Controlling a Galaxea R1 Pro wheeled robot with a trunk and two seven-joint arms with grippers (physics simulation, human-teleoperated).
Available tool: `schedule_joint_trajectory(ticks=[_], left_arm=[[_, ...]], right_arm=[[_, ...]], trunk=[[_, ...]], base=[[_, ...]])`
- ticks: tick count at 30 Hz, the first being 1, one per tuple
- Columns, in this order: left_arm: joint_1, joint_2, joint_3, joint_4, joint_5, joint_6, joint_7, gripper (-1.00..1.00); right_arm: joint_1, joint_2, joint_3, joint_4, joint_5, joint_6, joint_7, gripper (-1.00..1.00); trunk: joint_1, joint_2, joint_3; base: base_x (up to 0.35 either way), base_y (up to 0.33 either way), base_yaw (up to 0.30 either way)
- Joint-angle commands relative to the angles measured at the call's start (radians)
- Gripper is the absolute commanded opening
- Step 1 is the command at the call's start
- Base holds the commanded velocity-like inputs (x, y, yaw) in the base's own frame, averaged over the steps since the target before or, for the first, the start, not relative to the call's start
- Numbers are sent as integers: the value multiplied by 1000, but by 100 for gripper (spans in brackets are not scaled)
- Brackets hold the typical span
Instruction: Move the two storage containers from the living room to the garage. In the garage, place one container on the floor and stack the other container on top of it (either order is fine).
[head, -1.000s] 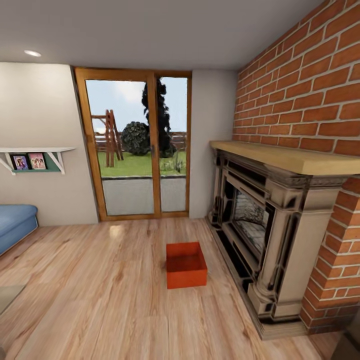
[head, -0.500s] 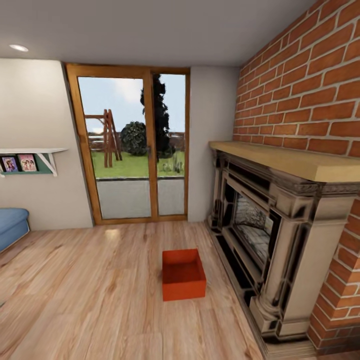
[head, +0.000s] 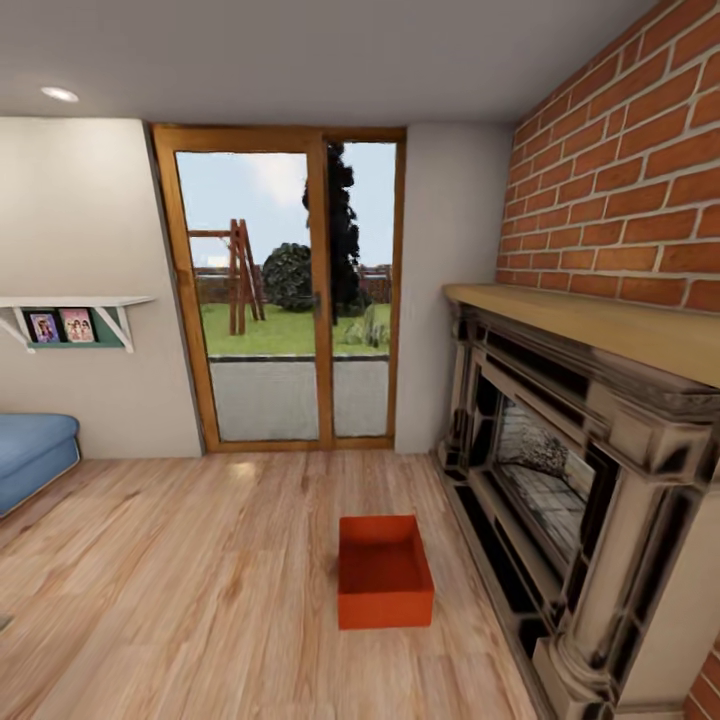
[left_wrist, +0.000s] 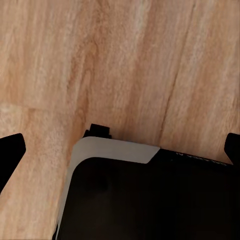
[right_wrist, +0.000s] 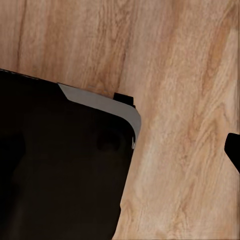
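One red-orange bin (head: 385, 584) sits upright and open-topped on the light wood planks (head: 200, 580) of the living room, empty inside, its walls straight and plain. It rests near the fireplace (head: 560, 480), apart from its base.

A home's living room: a brick wall (head: 640, 190) over a fireplace (head: 560, 480), wood plank floor (head: 200, 570), a blue sofa (head: 30, 455), a photo shelf (head: 70, 315), and glass doors (head: 290, 300) to a garden.

Storage container (head: 385, 584) on floor (head: 200, 580), left of fireplace (head: 570, 480)
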Motion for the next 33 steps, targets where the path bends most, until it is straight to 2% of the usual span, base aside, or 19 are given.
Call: schedule_joint_trajectory(ticks=[1, 24, 33], left_arm=[[-1, 0, -7, 1, 9, -3, -3, 100], [-1, 1, -7, 1, 9, -3, -3, 100], [-1, 1, -7, 1, 9, -4, -3, 100]], right_arm=[[-1, 0, 2, 3, 4, -7, 2, 100], [-1, 4, -1, 3, 0, -6, 2, 100], [-1, 4, 0, 3, 0, -6, 3, 100]], trunk=[[1, -1, -1], [1, -1, -1], [1, -1, -1]], base=[[322, 0, 36], [322, 0, 4], [321, -88, 0]])
